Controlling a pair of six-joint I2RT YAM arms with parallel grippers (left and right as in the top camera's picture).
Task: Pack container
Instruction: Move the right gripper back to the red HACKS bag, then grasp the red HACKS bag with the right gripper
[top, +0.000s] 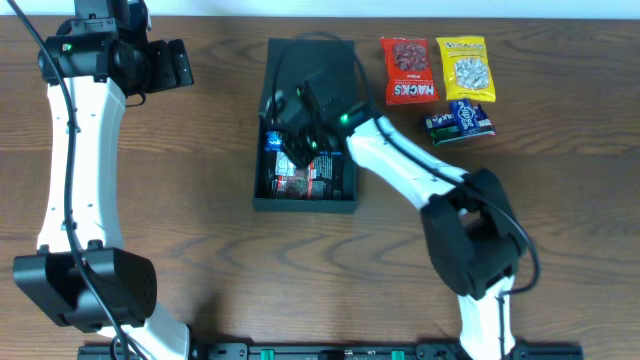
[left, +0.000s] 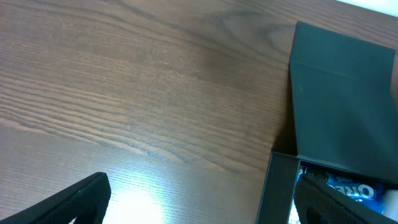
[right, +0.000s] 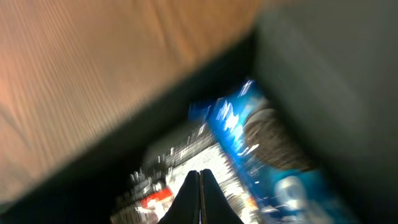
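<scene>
The dark teal-black container (top: 262, 120) sits at mid-table with its flap lid open at the back. Inside lie a blue cookie packet (top: 273, 142) and a red and silver packet (top: 318, 172). My right gripper (top: 297, 152) reaches down into the box. In the blurred right wrist view its fingers (right: 200, 194) are pressed together with nothing between them, above the silver and red packet (right: 166, 168) and beside the blue packet (right: 249, 140). My left gripper (top: 172, 64) is open and empty over bare table at the far left. The left wrist view (left: 199, 205) shows the container lid (left: 342, 99) to its right.
Three packets lie on the table to the right of the container: a red one (top: 410, 70), a yellow one (top: 465, 68) and a small blue one (top: 460, 122). The right arm stretches diagonally from the front right to the box.
</scene>
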